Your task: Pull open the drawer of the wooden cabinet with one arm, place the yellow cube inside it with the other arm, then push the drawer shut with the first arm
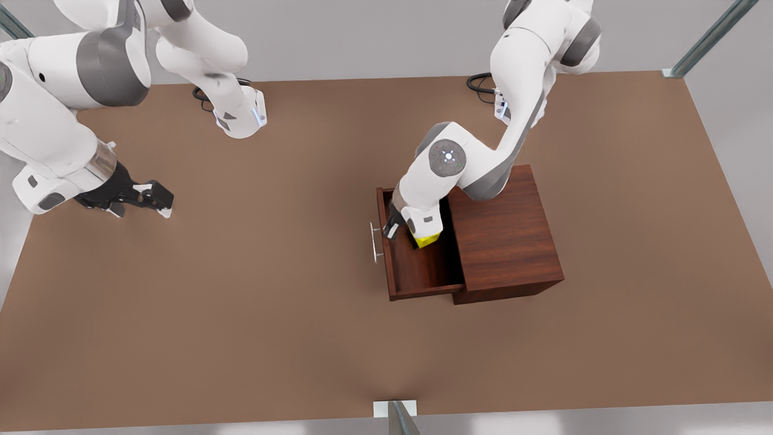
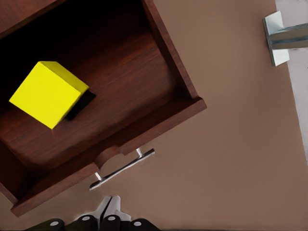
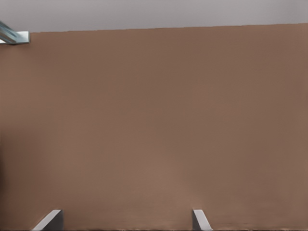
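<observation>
The wooden cabinet [image 1: 504, 235] stands right of the table's middle in the front view. Its drawer [image 1: 423, 272] is pulled out toward the front view's left, silver bar handle [image 1: 375, 241] foremost. The yellow cube [image 1: 427, 240] lies tilted inside the drawer [image 2: 159, 72], near the cabinet's mouth. In the left wrist view the cube [image 2: 47, 94] is free of any fingers. My left gripper [image 1: 391, 229] hovers over the drawer's front panel, just behind the handle [image 2: 122, 169], and this gripper [image 2: 109, 209] is shut and holds nothing. My right gripper [image 1: 162, 204] waits open at the front view's far left, its fingertips [image 3: 199, 219] wide apart over bare table.
The brown table [image 1: 241, 302] spreads wide around the cabinet. Metal frame posts stand at the near edge [image 1: 398, 417] and at the back right corner [image 1: 676, 72]. The two arm bases sit along the table's back edge.
</observation>
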